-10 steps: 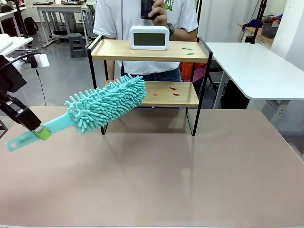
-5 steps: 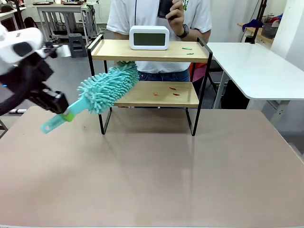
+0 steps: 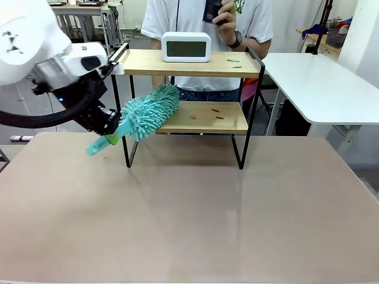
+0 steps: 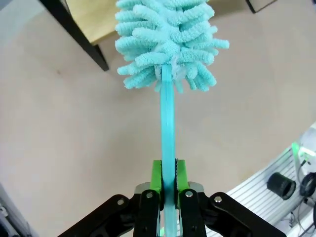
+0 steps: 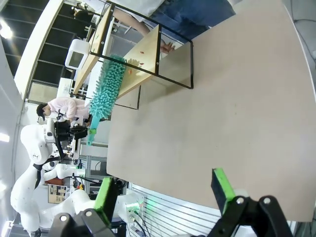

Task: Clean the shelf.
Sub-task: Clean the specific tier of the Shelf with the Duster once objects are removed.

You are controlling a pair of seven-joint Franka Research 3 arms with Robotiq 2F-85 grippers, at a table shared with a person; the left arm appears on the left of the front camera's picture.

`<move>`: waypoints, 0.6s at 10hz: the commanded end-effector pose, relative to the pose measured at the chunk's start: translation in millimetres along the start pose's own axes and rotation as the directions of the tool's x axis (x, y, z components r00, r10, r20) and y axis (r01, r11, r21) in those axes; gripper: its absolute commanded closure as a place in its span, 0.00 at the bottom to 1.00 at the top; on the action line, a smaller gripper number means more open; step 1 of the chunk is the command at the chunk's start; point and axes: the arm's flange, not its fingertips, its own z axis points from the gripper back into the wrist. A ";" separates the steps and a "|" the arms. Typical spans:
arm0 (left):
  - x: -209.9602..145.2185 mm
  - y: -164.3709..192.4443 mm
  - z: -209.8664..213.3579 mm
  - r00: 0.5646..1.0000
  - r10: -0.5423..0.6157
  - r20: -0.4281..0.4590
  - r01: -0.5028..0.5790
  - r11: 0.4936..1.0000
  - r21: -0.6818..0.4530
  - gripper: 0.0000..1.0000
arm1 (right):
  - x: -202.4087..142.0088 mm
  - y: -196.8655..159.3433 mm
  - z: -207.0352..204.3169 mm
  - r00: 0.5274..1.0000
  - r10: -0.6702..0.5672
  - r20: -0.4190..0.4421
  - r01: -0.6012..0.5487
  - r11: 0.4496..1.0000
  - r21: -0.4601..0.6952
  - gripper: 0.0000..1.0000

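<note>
Across the table (image 3: 189,225) in the front view, the shelf (image 3: 207,65) stands at the far side before a person. A clock (image 3: 186,46) and green scraps (image 3: 233,60) sit on its top board, and reddish scraps (image 3: 216,112) on the lower one. The left gripper (image 3: 112,138) reaches in at the shelf's left end, fingers clamped on the handle of a duster (image 3: 151,109). The fluffy head lies tilted over the lower board's left end, seemingly lined up to sweep toward the scraps; whether it touches the wood I cannot tell. From the left wrist view, the green pads pinch the thin handle edge-on, low on its length. That grip gives reach between the boards and leaves the arm outside the frame, with the head aimed at the board's corner past a black post. From the right wrist view, the right gripper (image 5: 164,192) hangs beyond the table's near edge, fingers wide apart and empty. It is well apart from the shelf, likely parked clear of the sweep.
</note>
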 end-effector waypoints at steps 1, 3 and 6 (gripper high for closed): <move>25.3 -21.2 -4.1 1.000 0.029 -0.007 -0.029 0.999 0.033 0.88 | 1.7 0.7 0.2 1.000 0.023 0.010 -0.023 1.000 0.018 0.00; 38.6 -37.0 -16.6 0.999 -0.009 -0.051 0.010 1.000 0.019 0.88 | 1.7 0.7 0.2 1.000 0.023 0.010 -0.023 1.000 0.018 0.00; 53.8 -68.6 -29.5 0.993 -0.087 -0.074 0.088 0.996 0.010 0.88 | 1.7 0.7 0.2 1.000 0.023 0.010 -0.023 1.000 0.018 0.00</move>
